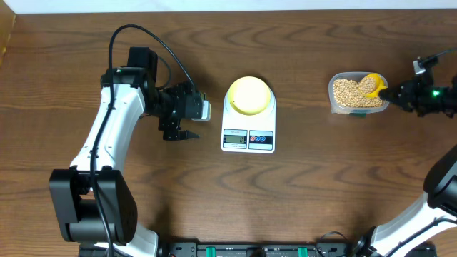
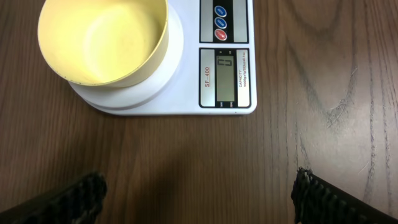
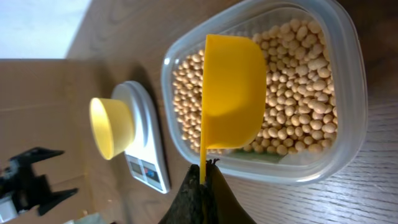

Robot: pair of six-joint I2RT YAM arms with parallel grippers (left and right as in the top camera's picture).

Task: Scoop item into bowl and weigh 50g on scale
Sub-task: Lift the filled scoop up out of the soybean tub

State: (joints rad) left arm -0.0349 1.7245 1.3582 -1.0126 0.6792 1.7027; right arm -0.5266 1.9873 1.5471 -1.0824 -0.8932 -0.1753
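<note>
The pale yellow-green bowl (image 1: 249,95) stands empty on the white scale (image 1: 248,139), whose display shows zero in the left wrist view. The tan beans (image 1: 348,91) fill a clear container (image 1: 359,111) at the right. My right gripper (image 1: 390,91) is shut on the thin handle of a yellow scoop (image 1: 371,84), and the scoop's cup (image 3: 233,87) is held just above the beans (image 3: 298,93) inside the container. My left gripper (image 1: 182,135) hovers open and empty just left of the scale; its fingers (image 2: 74,196) frame bare wood below the bowl (image 2: 102,40) and scale (image 2: 186,99).
The container's rim (image 3: 348,143) lies close in front of the right gripper (image 3: 205,171). The scale (image 3: 149,155) and bowl (image 3: 112,127) sit beyond it. Bare wooden tabletop surrounds everything, and the table's far edge runs along the top of the overhead view.
</note>
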